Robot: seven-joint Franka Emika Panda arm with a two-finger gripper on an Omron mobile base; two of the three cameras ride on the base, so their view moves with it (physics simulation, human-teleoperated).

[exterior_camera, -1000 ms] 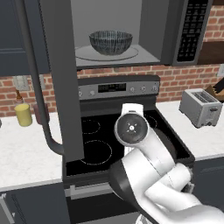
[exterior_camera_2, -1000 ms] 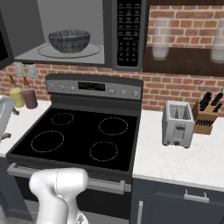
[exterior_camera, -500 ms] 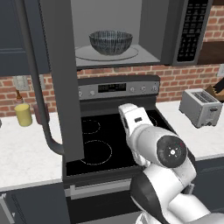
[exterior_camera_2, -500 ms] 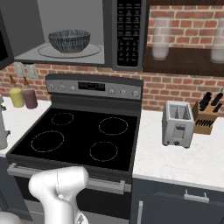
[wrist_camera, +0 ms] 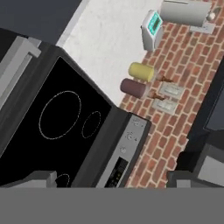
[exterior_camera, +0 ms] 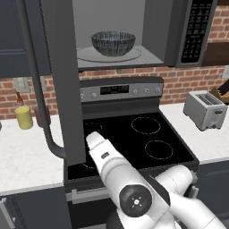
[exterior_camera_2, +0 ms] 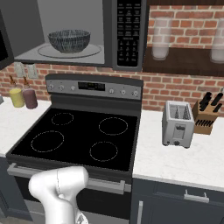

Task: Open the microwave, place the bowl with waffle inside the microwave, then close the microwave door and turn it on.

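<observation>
While your arm's hand sits low at the left base view's centre, just right of the microwave door [exterior_camera: 58, 80], its jaws stand apart and empty, likely on their way round to swing the door shut. At upper centre, the streaked blue-grey bowl [exterior_camera: 113, 43] already rests on the turntable inside the microwave [exterior_camera: 179, 31].

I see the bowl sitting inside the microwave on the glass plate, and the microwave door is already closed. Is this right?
Not quite. The bowl does sit on the glass plate inside the microwave, but the microwave door is not closed: it stands swung wide open to the left. The left base view shows this most clearly.
</observation>
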